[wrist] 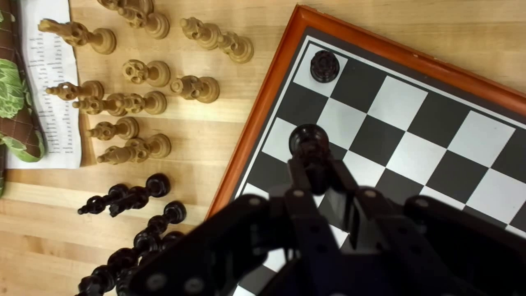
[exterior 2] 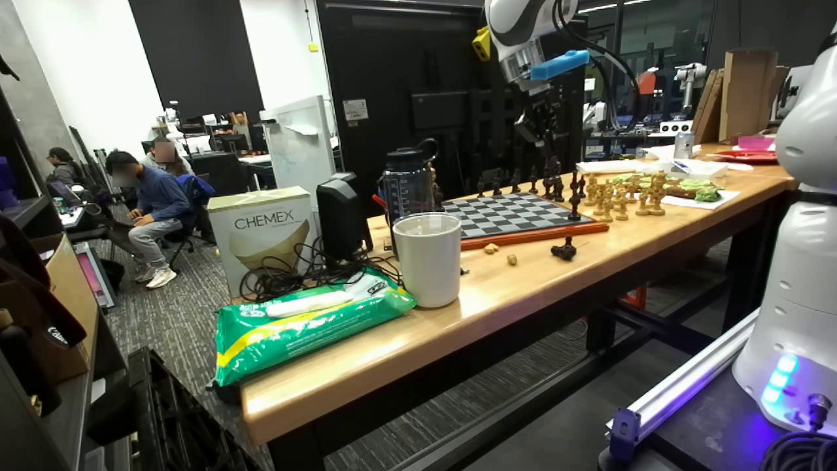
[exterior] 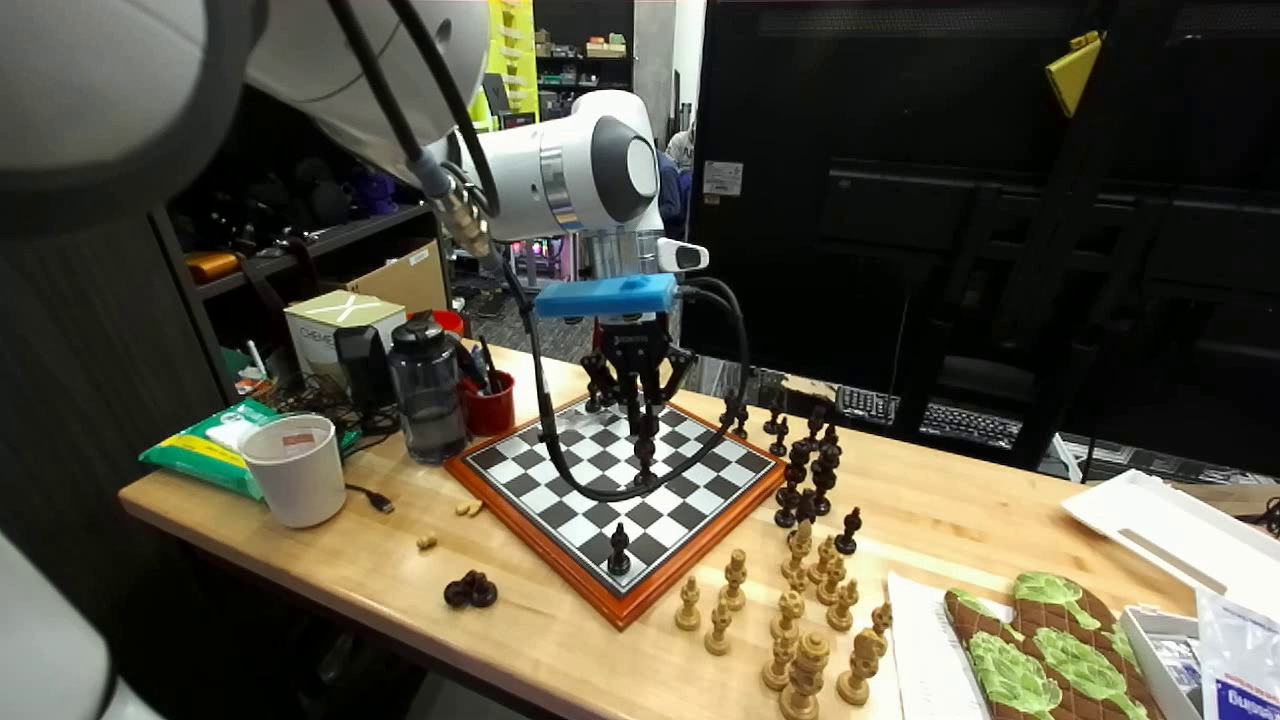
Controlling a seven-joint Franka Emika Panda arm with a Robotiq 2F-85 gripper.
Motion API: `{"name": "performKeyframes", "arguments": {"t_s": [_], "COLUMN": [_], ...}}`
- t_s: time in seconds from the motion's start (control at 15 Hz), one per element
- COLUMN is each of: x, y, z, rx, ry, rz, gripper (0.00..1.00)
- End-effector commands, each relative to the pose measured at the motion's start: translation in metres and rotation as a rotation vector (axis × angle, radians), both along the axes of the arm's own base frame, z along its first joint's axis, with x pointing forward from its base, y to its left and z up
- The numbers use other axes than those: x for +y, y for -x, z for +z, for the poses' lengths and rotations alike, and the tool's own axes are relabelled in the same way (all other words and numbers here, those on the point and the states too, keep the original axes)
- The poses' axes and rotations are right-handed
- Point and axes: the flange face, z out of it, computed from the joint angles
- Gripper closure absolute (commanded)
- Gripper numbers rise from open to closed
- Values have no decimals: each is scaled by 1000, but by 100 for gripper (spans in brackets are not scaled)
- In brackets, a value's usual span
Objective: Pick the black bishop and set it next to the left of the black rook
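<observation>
The gripper [wrist: 321,172] pinches the black bishop [wrist: 308,136] over the chessboard [wrist: 415,158], where the black rook [wrist: 324,66] stands on a corner square. Near the worktop's [exterior 2: 497,294] end, a box [exterior 2: 271,239] reads "CHEMEX"; the green packet [exterior 2: 307,330] by the corner has print too blurred to read.

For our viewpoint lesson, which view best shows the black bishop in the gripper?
The wrist view: the black bishop appears largest, seen close from above. Exterior views show it small and dark; at worst, hard to pick out.
</observation>
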Motion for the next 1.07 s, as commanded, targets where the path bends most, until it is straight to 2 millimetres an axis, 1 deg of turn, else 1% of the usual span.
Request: {"name": "performKeyframes", "arguments": {"t_s": [0.0,0.2,0.67,0.87,1.0], "x": [-1,-6,-17,-16,-14], "y": [3,2,0,-2,-3], "z": [4,4,-2,-4,-7], "rx": [3,-8,-3,6,8], "ry": [-4,-63,-140,-223,-237], "rz": [2,-5,-34,-31,-33], "gripper": [95,95,95,95,95]}}
